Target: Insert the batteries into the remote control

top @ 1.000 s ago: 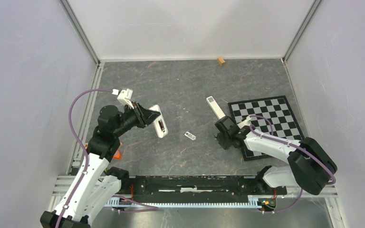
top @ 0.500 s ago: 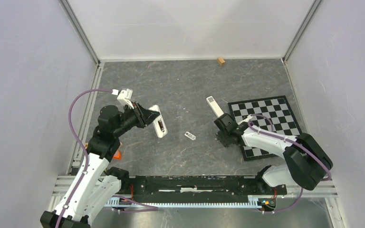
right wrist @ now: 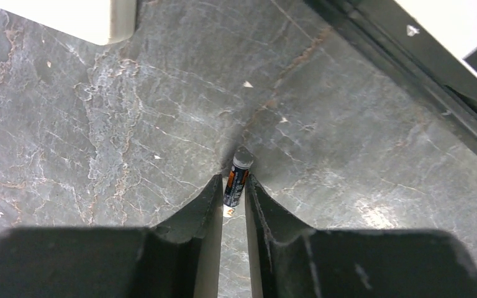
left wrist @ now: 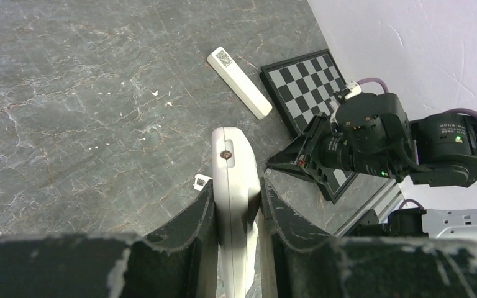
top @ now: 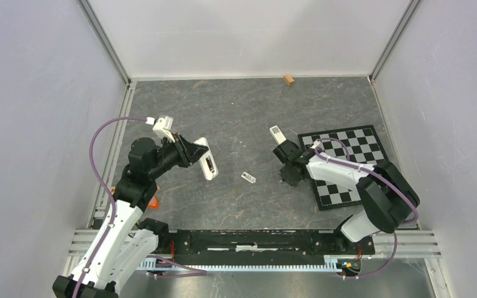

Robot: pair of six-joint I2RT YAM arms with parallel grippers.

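Note:
My left gripper [left wrist: 236, 186] is shut on the remote control [left wrist: 233, 155], a white body held on its edge above the table. From above, the remote control [top: 209, 162] shows a dark strip along its upper face and sticks out of the left gripper [top: 192, 152]. My right gripper [right wrist: 233, 186] points down at the table, and its fingertips pinch a small dark battery [right wrist: 237, 177] with an orange stripe and a grey cap. In the top view the right gripper [top: 287, 177] hides that battery. I see no other batteries.
A second white remote [top: 276, 133] lies just beyond the right gripper, beside a chessboard [top: 348, 155]. A small white labelled piece [top: 248, 177] lies between the arms. A wooden block [top: 289, 79] sits by the back wall. Something orange [top: 153, 202] lies by the left arm.
The right gripper has barely moved, and its jaws have narrowed onto the battery. The left arm and its remote have not moved.

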